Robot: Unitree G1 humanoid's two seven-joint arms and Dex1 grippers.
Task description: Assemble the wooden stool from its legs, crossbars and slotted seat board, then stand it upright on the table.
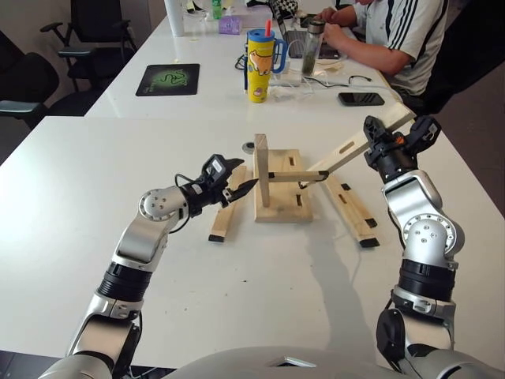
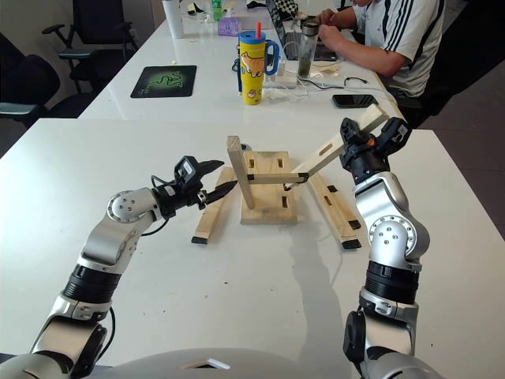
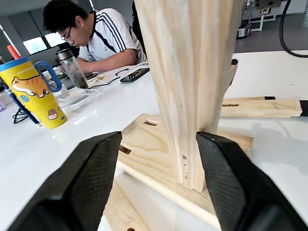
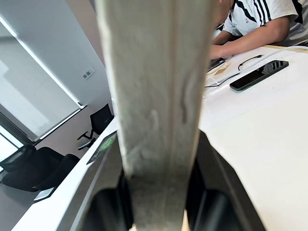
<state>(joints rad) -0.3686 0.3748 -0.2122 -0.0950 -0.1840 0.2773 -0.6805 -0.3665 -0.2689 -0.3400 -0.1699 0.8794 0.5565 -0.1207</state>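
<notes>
Containers first. On the desk behind, a yellow mug with a blue lid and handle has a red straw poking out of the top. The lid hides whatever is inside. Just to its right stands a clear bottle with a dark cap, and there is something dark in it that is hard to name from here.

Now the near desk. The seat board lies flat in the middle, slots showing. An upright leg stands on it near its left edge, and a crossbar runs level from that leg towards the right.

The right jaws are clamped tight on a tilted leg, which slopes down from them to the crossbar's free end. Whether those two are actually joined there, I can't tell.

The left jaws are about half open with nothing in them, their tips just left of the upright leg at about crossbar height. In the left wrist view that leg rises between the two black pads.

A loose leg lies flat just left of the board, below the left jaws. A pair of loose legs lies side by side just right of it.

Hard to make out:
- The left wrist view doesn't show how deep the upright leg sits in the board.
- The right wrist view has the tilted leg so close that it covers most of the jaws' inner faces.
- A small round object sits behind the upright leg, too small to name.
</notes>
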